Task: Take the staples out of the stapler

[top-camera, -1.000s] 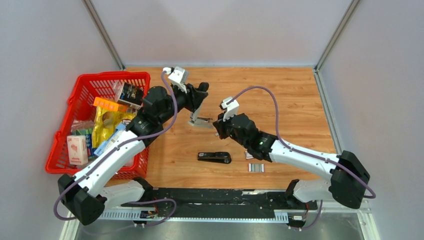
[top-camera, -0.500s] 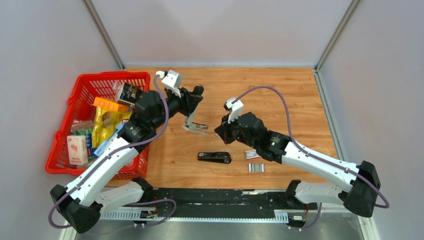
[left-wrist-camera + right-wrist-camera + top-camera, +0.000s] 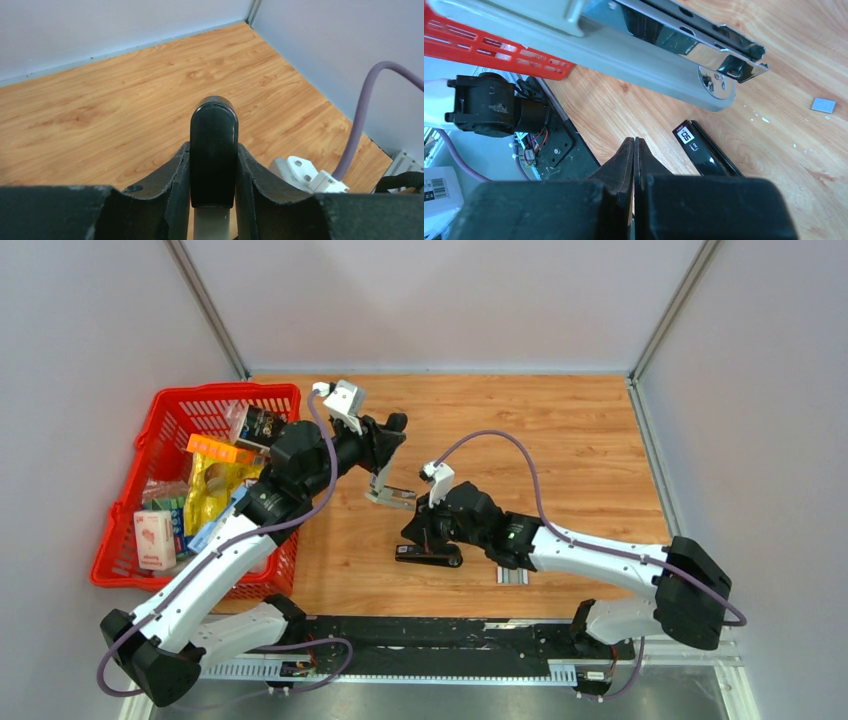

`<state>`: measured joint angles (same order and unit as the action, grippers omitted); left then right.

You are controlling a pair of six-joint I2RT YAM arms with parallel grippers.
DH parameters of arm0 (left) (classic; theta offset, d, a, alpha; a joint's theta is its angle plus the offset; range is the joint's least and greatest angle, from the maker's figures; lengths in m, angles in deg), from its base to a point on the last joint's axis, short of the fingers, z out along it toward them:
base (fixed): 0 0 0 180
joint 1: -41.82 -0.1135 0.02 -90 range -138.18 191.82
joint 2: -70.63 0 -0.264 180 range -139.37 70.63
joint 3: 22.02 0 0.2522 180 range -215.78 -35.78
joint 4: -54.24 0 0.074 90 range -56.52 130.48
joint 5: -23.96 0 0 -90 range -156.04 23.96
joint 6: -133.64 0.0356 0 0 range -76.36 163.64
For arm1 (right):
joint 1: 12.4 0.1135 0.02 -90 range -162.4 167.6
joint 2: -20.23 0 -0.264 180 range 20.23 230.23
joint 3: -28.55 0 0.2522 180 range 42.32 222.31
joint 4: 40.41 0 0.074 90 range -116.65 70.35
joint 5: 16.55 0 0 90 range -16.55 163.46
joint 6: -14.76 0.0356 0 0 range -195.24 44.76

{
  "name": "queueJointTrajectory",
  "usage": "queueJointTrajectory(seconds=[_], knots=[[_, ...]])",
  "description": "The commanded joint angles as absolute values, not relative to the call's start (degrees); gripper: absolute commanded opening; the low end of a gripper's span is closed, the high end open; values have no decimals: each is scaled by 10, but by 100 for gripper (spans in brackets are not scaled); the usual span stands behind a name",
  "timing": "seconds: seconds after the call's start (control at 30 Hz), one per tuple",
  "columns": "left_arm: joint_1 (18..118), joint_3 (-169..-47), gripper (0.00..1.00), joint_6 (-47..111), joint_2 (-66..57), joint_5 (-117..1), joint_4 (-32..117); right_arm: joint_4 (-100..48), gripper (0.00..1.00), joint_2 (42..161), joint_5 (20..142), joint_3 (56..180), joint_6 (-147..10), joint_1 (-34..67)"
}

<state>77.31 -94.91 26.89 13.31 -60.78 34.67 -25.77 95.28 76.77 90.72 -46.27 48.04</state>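
Note:
My left gripper (image 3: pixel 386 436) is shut on the black top end of the stapler (image 3: pixel 390 492) and holds it tilted above the table, with the metal base hanging open below. In the left wrist view the black end (image 3: pixel 214 131) sits between the fingers of the left gripper (image 3: pixel 213 149). My right gripper (image 3: pixel 413 536) is shut and empty, well above a separate black stapler lying on the table. The right wrist view shows the right gripper (image 3: pixel 634 143), the shiny magazine (image 3: pixel 684 35) above it, the black stapler (image 3: pixel 705 156) and a silvery staple bit (image 3: pixel 823 105). A staple strip (image 3: pixel 512 578) lies by the right forearm.
A red basket (image 3: pixel 120 540) full of packets stands at the left, and its rim shows in the right wrist view (image 3: pixel 469 42). The black arm mounting rail (image 3: pixel 440 635) runs along the near edge. Grey walls close in the back and both sides.
My right arm has swung left and down, from beside the hanging stapler to over the black stapler. The left arm pulled back left a little with the stapler earlier, then stayed still.

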Motion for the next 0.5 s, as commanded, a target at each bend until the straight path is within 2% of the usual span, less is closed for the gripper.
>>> queueJointTrajectory(seconds=[0.0, 0.47], knots=[[773, -984, 0, 250, 146, -594, 366, -333, 0, 972, 735, 897, -439, 488], [773, -969, 0, 211, 188, -563, 332, -308, 0, 989, 606, 962, -524, 482]])
